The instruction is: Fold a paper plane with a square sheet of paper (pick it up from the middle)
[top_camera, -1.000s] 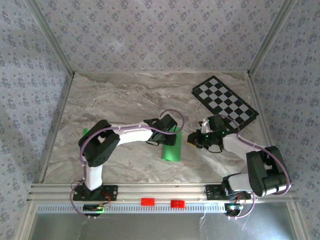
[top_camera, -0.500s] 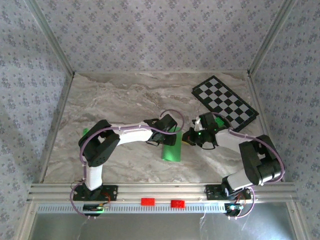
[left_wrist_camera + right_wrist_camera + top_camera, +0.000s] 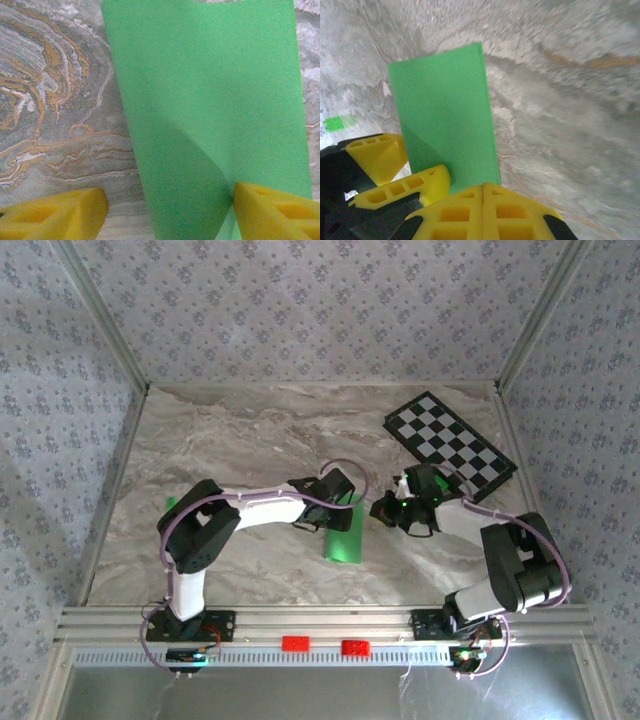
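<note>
The square sheet of paper (image 3: pixel 343 540) lies on the marble table as a narrow bright green strip, folded lengthwise. My left gripper (image 3: pixel 345 504) stands open over its far end. In the left wrist view the paper (image 3: pixel 210 95) runs up between the yellow fingers (image 3: pixel 55 215); the right one touches a darker flap of it. My right gripper (image 3: pixel 379 510) is just right of that same end. In the right wrist view its jaws (image 3: pixel 484 197) are pressed together at the near edge of the paper (image 3: pixel 445 115), with nothing visibly between them.
A black-and-white checkered board (image 3: pixel 450 440) lies at the back right. A tiny green block (image 3: pixel 170 503) sits left of the left arm. The left gripper's yellow fingers (image 3: pixel 377 155) crowd close beside the right gripper. Patterned walls enclose the table.
My right gripper has finished closing and has moved left to the paper's far right edge. The left arm and the paper have not moved.
</note>
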Motion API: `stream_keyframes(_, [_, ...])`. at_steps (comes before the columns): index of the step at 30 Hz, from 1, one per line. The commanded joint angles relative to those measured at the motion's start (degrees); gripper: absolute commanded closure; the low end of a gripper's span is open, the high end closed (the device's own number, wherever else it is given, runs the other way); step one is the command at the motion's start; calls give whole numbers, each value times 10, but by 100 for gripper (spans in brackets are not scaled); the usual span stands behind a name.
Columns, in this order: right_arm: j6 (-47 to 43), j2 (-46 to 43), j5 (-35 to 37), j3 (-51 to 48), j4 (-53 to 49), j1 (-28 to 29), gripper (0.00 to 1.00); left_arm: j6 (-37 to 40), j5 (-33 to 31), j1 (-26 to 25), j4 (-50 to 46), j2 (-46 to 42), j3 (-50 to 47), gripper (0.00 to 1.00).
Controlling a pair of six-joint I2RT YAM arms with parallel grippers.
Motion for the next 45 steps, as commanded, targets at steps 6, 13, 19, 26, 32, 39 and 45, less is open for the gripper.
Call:
stream_keyframes(6, [2, -59, 9, -25, -20, -37, 100, -12, -14, 4, 6, 65, -23, 29])
stream_keyframes(13, [-8, -77, -2, -27, -26, -42, 100, -18, -14, 3, 6, 65, -22, 29])
stream_keyframes(19, [-13, -47, -29, -9, -5, -15, 100, -12, -15, 3, 6, 67, -23, 29])
stream_keyframes(26, [-5, -4, 3, 16, -19, 13, 100, -15, -14, 2, 16, 62, -32, 30])
stream_keyframes(32, [-6, -34, 7, -10, -34, -44, 100, 10, -2, 0, 28, 62, -34, 30])
stream_keyframes(39, [-22, -59, -17, -24, -40, -76, 100, 17, -1, 0, 33, 69, -29, 30])
stream_keyframes(45, [-13, -54, -28, -29, -27, -65, 99, 7, -8, 0, 33, 76, -27, 29])
